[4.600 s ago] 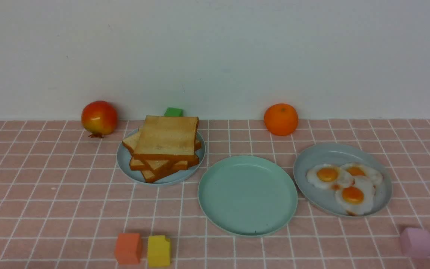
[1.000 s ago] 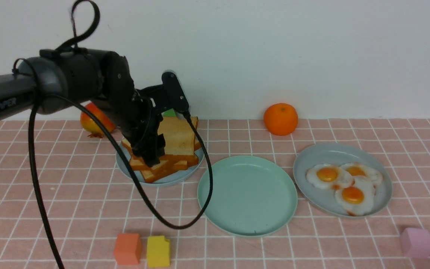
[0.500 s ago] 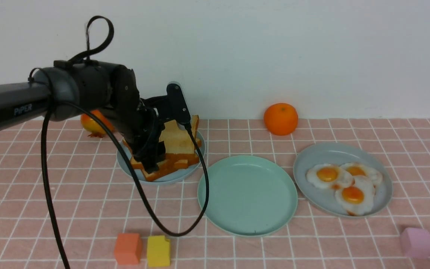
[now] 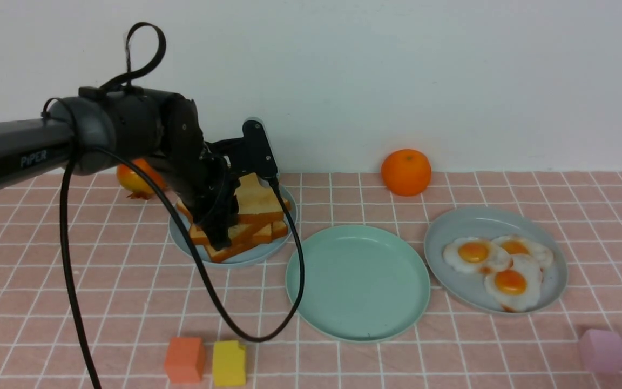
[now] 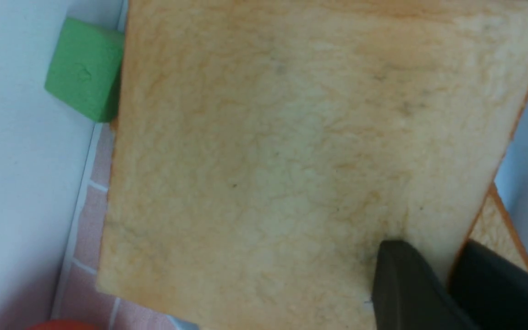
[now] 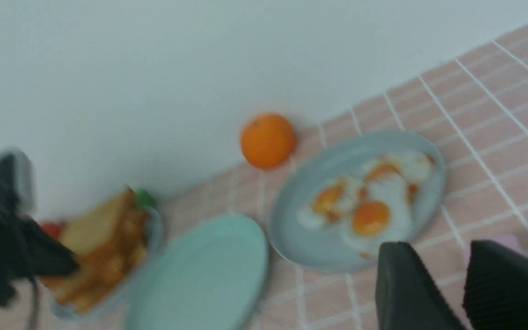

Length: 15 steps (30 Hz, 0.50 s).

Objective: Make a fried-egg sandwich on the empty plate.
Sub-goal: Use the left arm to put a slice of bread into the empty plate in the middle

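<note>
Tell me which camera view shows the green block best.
The left wrist view. There the green block is sharp and close, by the white wall, just past the top toast slice. The right wrist view gives only a small green blur. The front view hides it behind the left arm.

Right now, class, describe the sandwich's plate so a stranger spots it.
On the pink tiled tablecloth three round plates lie in a row. The mint-green plastic plate is the middle one; unlike the blue-grey toast plate and blue-grey egg plate flanking it, it is empty.
</note>
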Available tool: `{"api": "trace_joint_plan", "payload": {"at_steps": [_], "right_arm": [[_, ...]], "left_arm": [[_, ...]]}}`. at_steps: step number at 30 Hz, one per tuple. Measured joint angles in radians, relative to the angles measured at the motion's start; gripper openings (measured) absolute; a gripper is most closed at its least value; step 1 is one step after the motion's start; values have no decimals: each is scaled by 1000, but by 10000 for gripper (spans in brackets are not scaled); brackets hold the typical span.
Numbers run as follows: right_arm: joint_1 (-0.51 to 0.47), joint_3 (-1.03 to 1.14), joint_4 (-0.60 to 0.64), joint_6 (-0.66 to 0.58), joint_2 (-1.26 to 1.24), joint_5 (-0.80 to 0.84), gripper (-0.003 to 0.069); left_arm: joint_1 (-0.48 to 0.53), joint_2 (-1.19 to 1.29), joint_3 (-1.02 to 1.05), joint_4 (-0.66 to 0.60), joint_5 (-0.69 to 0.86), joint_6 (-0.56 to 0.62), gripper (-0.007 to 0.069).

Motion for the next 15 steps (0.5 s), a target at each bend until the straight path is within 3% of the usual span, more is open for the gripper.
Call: {"api": "trace_joint_plan", "payload": {"at_steps": [5, 8, 11, 15], "right_arm": [[0, 0, 77, 1, 0, -71, 240], [0, -55, 121, 14, 0, 7, 225], [0, -239, 118, -1, 40, 210, 174], [0, -585, 36, -125, 201, 618, 74]], "left_arm": [[-21, -105, 2, -3, 49, -45, 121], [-47, -196, 2, -40, 99, -70, 107], [-92, -259, 2, -97, 158, -75, 107], [-208, -270, 12, -158, 194, -78, 107]]}}
